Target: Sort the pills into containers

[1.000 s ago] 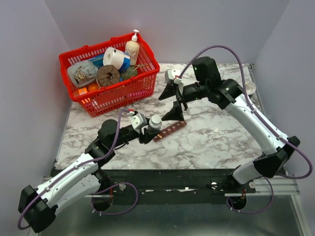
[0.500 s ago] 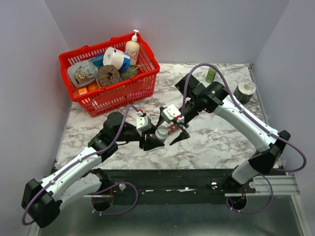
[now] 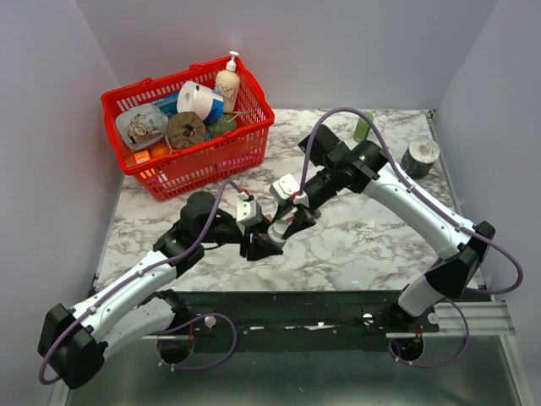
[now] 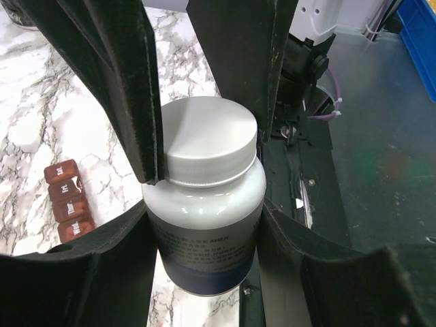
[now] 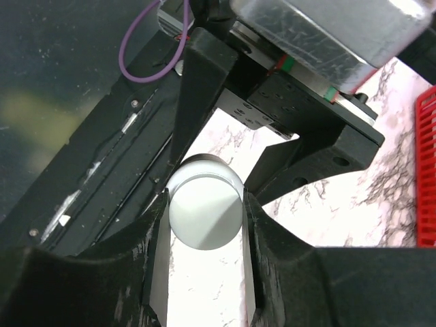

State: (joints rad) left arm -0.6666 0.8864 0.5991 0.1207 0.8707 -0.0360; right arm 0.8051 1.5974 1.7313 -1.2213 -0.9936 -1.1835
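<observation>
A white pill bottle (image 4: 204,225) with a white cap (image 4: 210,139) stands upright between the fingers of my left gripper (image 4: 204,272), which is shut on its body. From above, my right gripper (image 5: 204,204) reaches down and its pads press both sides of the cap (image 5: 204,214). In the top view both grippers meet near the table's front middle, the left gripper (image 3: 264,241) under the right gripper (image 3: 287,224). The dark red-brown containers (image 4: 68,201) lie on the marble beneath and just behind the bottle, lids shut. No pills show.
A red mesh basket (image 3: 173,173) full of household items stands at the back left. A slim green bottle (image 3: 362,127) and a grey-lidded jar (image 3: 420,156) sit at the back right. The dark front rail (image 3: 279,300) runs just below the grippers.
My right gripper came down from the back of the table onto the bottle and closed from wide open onto its cap. The left gripper kept its hold and shifted slightly forward.
</observation>
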